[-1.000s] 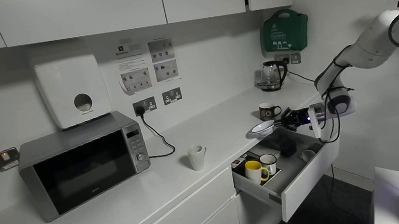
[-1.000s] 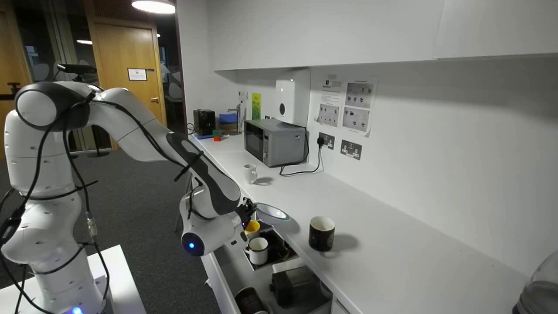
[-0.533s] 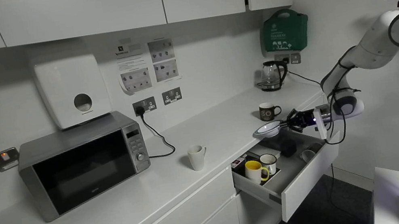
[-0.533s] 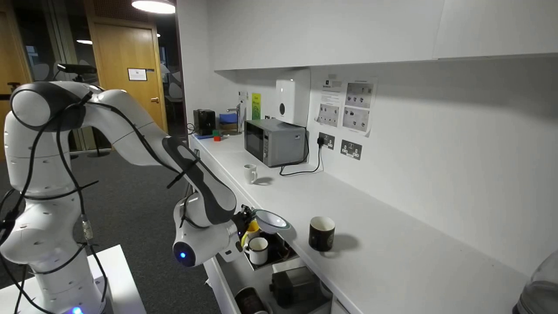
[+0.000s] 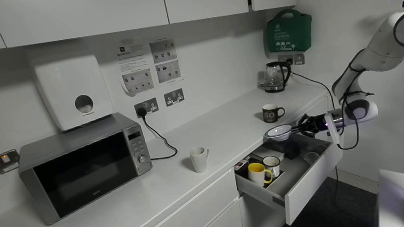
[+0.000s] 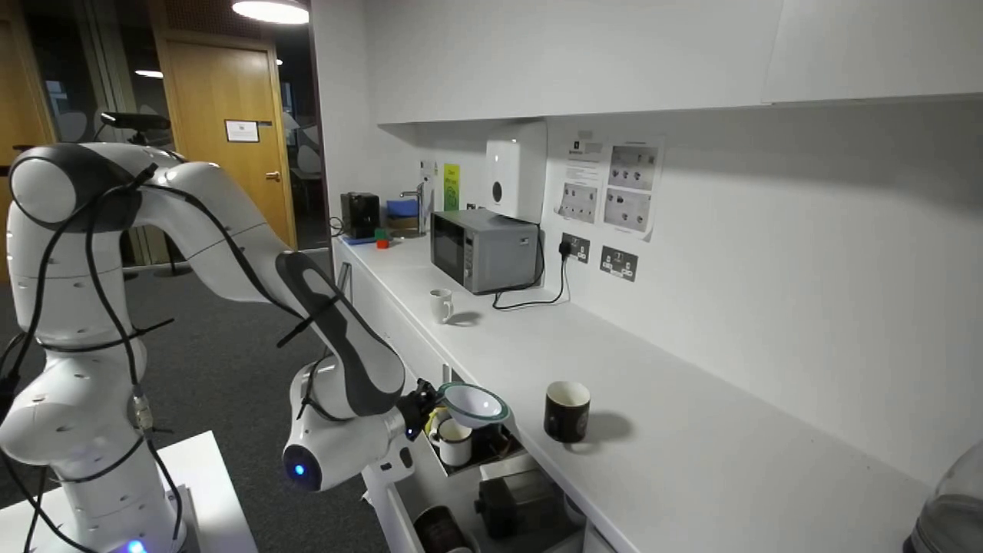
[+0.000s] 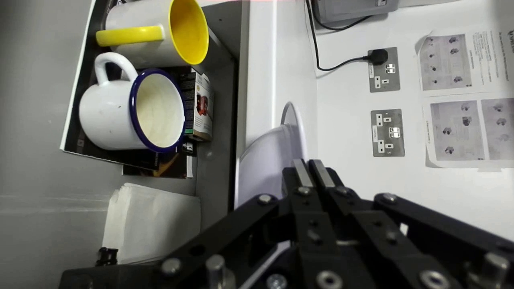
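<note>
My gripper [image 5: 293,129] is shut on the rim of a white bowl with a dark greenish rim. The bowl [image 5: 278,134] is held in the air, slightly tilted, by the counter's front edge and above the open drawer [image 5: 314,183]. It also shows in an exterior view [image 6: 474,403] and in the wrist view [image 7: 265,164], where the fingertips [image 7: 313,172] are nearly together at its rim. Below, the drawer holds a white mug with yellow inside [image 7: 148,34] and a white enamel mug with a blue rim [image 7: 114,114], both standing in a black box.
The drawer also holds a dark object [image 6: 514,499], a dark cup [image 6: 441,530] and white papers [image 7: 152,220]. On the counter stand a black mug [image 6: 567,415], a white mug [image 5: 199,159], a microwave [image 5: 82,168] and a kettle [image 5: 274,77]. Wall cabinets [image 5: 84,9] hang above.
My gripper and the bowl have moved along the counter's edge, away from the microwave. The bowl's opening has turned somewhat. The bowl stays gripped; the drawer and mugs have not moved.
</note>
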`<state>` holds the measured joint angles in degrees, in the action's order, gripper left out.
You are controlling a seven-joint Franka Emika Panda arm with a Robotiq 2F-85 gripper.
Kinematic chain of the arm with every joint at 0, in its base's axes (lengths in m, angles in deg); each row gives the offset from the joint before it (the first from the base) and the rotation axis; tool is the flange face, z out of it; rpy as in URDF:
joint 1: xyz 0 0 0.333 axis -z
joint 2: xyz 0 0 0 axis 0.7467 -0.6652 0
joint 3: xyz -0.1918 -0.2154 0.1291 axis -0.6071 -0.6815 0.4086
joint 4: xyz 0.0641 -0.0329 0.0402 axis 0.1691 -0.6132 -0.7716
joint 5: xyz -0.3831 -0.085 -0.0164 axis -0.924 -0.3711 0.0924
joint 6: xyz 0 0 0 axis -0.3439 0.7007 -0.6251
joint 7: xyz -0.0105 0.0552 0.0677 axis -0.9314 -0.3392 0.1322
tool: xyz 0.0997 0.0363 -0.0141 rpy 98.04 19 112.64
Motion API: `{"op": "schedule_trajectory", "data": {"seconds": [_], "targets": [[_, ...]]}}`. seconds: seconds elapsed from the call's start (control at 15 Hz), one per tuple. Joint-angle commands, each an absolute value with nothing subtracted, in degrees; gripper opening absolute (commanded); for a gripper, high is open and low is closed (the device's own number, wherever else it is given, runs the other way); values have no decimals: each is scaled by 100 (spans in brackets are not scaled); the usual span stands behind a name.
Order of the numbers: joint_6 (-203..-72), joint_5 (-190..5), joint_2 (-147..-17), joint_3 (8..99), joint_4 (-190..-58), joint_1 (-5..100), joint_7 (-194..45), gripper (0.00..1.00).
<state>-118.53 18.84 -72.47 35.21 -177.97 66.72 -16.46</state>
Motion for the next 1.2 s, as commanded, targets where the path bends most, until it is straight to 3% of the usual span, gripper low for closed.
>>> {"op": "schedule_trajectory", "data": {"seconds": [0.0,1.13], "targets": [[-11734,1747,-7033,3456,-18035,6800,-1578,1],[-11784,1555,-6783,3283,-18686,6967,-1583,1]]}}
